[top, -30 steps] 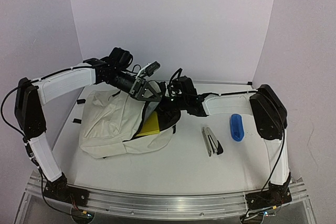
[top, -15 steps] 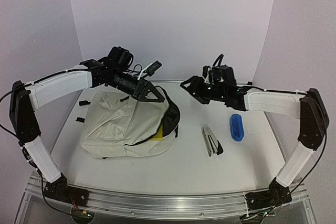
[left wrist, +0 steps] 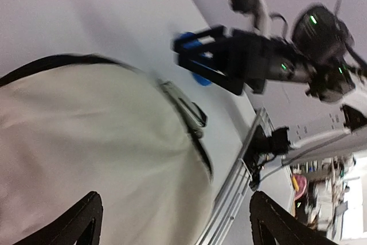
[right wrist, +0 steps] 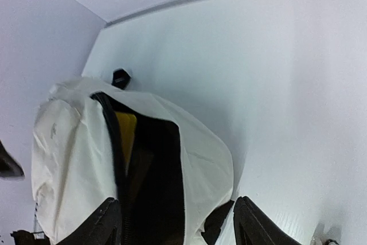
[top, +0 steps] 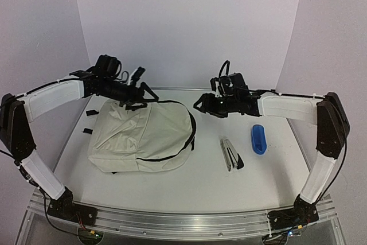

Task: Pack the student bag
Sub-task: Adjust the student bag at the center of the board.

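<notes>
The student bag [top: 137,137], cream with black zippers, lies flat on the left half of the table. My left gripper [top: 139,94] hovers open over its far edge, holding nothing; in the left wrist view its fingers [left wrist: 80,222] straddle the cream fabric [left wrist: 86,142]. My right gripper [top: 200,105] stands open just right of the bag's top, apart from it. In the right wrist view the bag [right wrist: 69,159] has a dark mouth, and a yellow thing [right wrist: 126,130] shows inside. The gripper [right wrist: 178,230] holds nothing.
A black and silver stapler [top: 231,153] lies right of the bag, and a blue oblong object [top: 258,139] lies further right. Loose black strap buckles [top: 88,131] rest by the bag's left side. Walls close in the table's back and sides.
Both grippers opened and let go of the bag's mouth. The left drew back left, the right pulled away to the right. The bag's opening dropped nearly flat, hiding the yellow thing from above.
</notes>
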Tool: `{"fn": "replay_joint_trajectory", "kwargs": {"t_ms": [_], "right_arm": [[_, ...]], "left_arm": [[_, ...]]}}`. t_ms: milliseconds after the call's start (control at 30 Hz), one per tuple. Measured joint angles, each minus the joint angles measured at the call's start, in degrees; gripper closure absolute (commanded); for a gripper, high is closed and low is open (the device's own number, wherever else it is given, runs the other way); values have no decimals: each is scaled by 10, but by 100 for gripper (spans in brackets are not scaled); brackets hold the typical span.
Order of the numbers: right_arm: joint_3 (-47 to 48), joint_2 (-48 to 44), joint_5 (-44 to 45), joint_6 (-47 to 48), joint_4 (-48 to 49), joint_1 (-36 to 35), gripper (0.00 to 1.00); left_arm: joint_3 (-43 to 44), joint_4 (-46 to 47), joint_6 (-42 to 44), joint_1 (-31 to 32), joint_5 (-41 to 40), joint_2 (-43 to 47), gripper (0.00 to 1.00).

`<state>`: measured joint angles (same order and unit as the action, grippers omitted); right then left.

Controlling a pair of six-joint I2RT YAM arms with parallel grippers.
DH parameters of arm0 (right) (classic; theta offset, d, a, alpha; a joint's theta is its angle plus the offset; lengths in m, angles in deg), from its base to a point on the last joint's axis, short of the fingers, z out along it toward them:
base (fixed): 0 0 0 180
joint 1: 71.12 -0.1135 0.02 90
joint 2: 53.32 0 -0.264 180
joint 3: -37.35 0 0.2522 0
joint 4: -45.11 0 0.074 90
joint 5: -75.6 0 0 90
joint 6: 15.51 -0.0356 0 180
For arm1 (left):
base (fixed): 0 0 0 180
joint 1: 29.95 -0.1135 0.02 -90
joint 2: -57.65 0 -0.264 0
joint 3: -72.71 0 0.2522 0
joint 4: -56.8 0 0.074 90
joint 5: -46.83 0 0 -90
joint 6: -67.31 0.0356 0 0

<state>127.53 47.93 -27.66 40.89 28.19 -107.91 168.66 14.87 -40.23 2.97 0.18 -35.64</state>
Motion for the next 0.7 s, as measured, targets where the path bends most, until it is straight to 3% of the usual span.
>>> {"fn": "replay_joint_trajectory", "kwargs": {"t_ms": [167,233,400,600,700], "right_arm": [[5,62,-18,22,-32,-9,49],[10,75,-25,25,-40,-11,50],[35,101,-44,34,-46,-12,58],[73,135,-62,38,-42,-14,99],[75,140,-66,38,-43,-15,100]], "left_arm": [[-129,5,-106,-196,-59,70,7],[-151,-5,-126,-231,-78,90,5],[-160,-44,-142,-240,-130,145,2],[-159,-98,-142,-243,-199,170,0],[-159,-94,-147,-244,-190,152,0]]}}
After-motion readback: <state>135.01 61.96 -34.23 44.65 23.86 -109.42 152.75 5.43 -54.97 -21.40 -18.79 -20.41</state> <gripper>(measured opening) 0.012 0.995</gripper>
